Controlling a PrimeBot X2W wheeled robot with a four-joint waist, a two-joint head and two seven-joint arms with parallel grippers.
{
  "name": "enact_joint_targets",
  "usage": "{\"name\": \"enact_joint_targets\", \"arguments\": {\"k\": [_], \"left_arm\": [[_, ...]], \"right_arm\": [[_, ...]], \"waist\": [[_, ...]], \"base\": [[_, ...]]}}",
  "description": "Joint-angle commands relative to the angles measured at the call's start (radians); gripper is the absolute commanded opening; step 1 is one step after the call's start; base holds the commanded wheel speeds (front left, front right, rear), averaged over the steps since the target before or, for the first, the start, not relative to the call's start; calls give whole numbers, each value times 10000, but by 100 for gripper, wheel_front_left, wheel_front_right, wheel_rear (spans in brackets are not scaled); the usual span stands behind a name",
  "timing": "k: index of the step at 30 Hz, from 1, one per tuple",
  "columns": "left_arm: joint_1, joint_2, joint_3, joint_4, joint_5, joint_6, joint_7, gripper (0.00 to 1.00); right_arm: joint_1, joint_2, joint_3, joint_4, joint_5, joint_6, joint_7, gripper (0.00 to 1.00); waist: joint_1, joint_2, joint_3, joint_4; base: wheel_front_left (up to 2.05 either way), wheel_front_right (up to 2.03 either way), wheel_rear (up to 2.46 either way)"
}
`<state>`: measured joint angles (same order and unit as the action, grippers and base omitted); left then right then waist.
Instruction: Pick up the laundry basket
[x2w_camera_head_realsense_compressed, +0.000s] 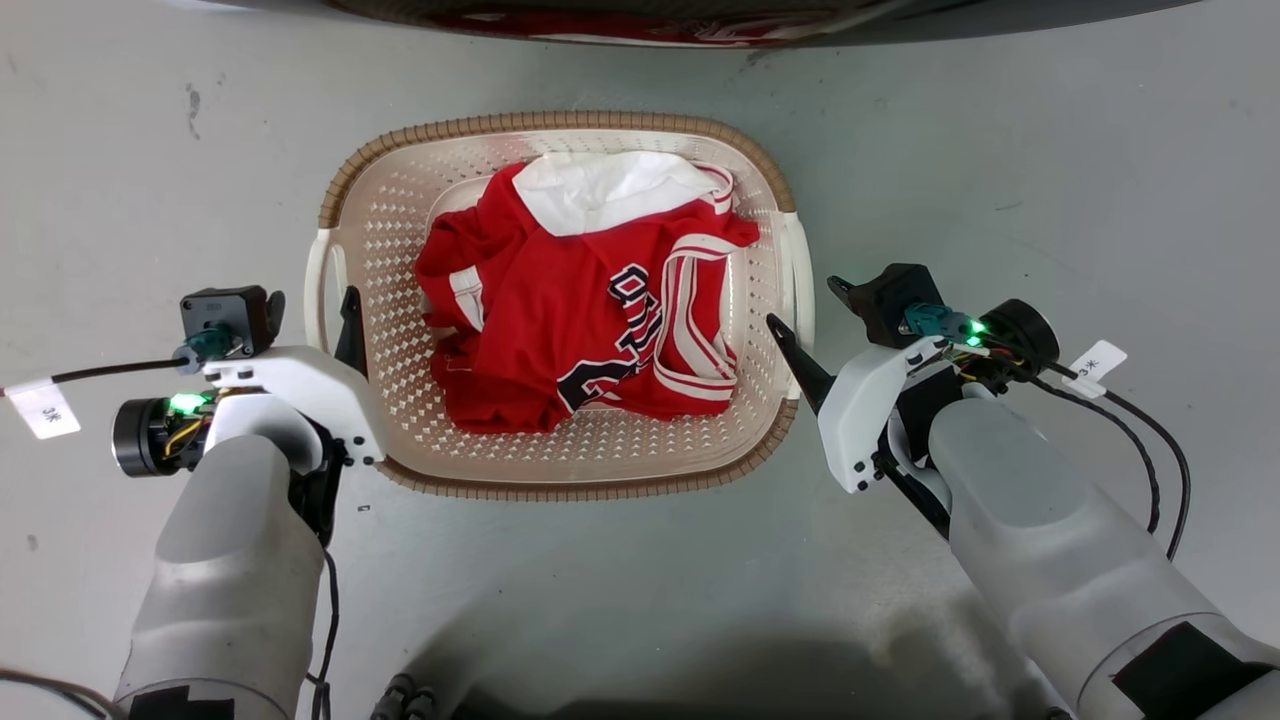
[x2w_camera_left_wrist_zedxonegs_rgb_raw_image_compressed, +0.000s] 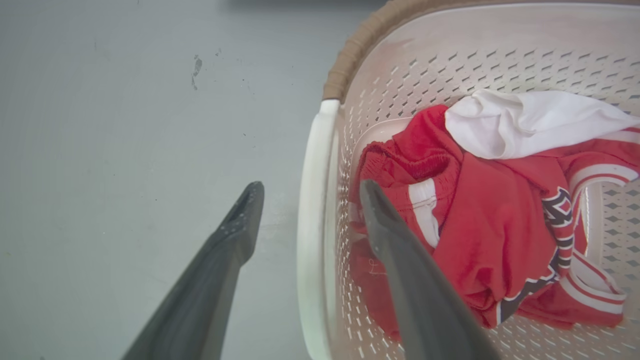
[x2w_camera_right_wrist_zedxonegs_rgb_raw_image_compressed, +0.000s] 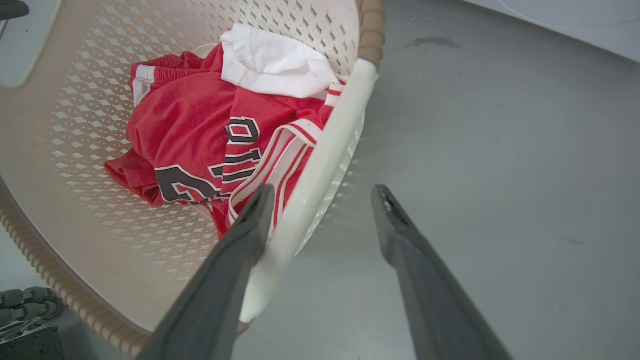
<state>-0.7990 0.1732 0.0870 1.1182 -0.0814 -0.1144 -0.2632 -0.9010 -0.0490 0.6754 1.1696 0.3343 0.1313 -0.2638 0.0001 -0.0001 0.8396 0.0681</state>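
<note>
The laundry basket (x2w_camera_head_realsense_compressed: 560, 122), cream perforated plastic with a brown woven rim, sits on the grey floor before me, holding a red jersey (x2w_camera_head_realsense_compressed: 570, 320) and a white cloth (x2w_camera_head_realsense_compressed: 610, 185). My left gripper (x2w_camera_head_realsense_compressed: 335, 310) is open at the basket's left white handle (x2w_camera_head_realsense_compressed: 318, 285). In the left wrist view the left gripper (x2w_camera_left_wrist_zedxonegs_rgb_raw_image_compressed: 307, 192) straddles that handle (x2w_camera_left_wrist_zedxonegs_rgb_raw_image_compressed: 312, 240), one finger outside and one inside over the jersey. My right gripper (x2w_camera_head_realsense_compressed: 790, 345) is open at the right handle (x2w_camera_head_realsense_compressed: 802, 270). In the right wrist view the right gripper (x2w_camera_right_wrist_zedxonegs_rgb_raw_image_compressed: 324, 192) straddles the right handle (x2w_camera_right_wrist_zedxonegs_rgb_raw_image_compressed: 320, 155), its inner finger against the bar.
A dark machine edge (x2w_camera_head_realsense_compressed: 640, 20) with red cloth showing runs along the top, just beyond the basket. A pale appliance panel (x2w_camera_right_wrist_zedxonegs_rgb_raw_image_compressed: 575, 15) lies past the right gripper. Black cables with white tags (x2w_camera_head_realsense_compressed: 1098, 362) trail from both wrists. Grey floor (x2w_camera_head_realsense_compressed: 1000, 150) surrounds the basket.
</note>
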Motion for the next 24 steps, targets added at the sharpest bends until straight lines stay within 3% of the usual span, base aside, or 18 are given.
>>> {"name": "enact_joint_targets", "arguments": {"k": [1,14,15,16,17,18,24], "left_arm": [[-128,-37,-20,31,-11,-4,-24,100],[-418,-216,-322,484,-144,-98,-24,100],[-457,-223,-359,516,-129,-110,-24,94],[-494,-226,-381,530,-134,-116,-24,45],[-486,-259,-410,626,-173,-125,-24,12],[-477,-286,-465,697,-177,-131,-24,0],[-530,-338,-660,760,-210,-134,-15,0]], "right_arm": [[-128,-24,43,89,60,-10,-4,100],[-405,-32,440,459,429,-13,189,100],[-429,-32,462,477,439,-13,221,47],[-468,-34,480,504,453,-13,257,23],[-488,-34,501,525,484,-15,281,0],[-488,-35,521,539,519,-15,282,0],[-554,-58,632,639,586,-4,315,0]], "waist": [[-1,1,35,23],[-1,1,362,113],[-1,1,379,119],[-1,1,395,124],[-1,1,408,127],[-1,1,414,129],[-1,1,371,145]], "base": [[0,0,0],[0,0,0],[0,0,0],[0,0,0],[0,0,0],[0,0,0],[0,0,0]]}}
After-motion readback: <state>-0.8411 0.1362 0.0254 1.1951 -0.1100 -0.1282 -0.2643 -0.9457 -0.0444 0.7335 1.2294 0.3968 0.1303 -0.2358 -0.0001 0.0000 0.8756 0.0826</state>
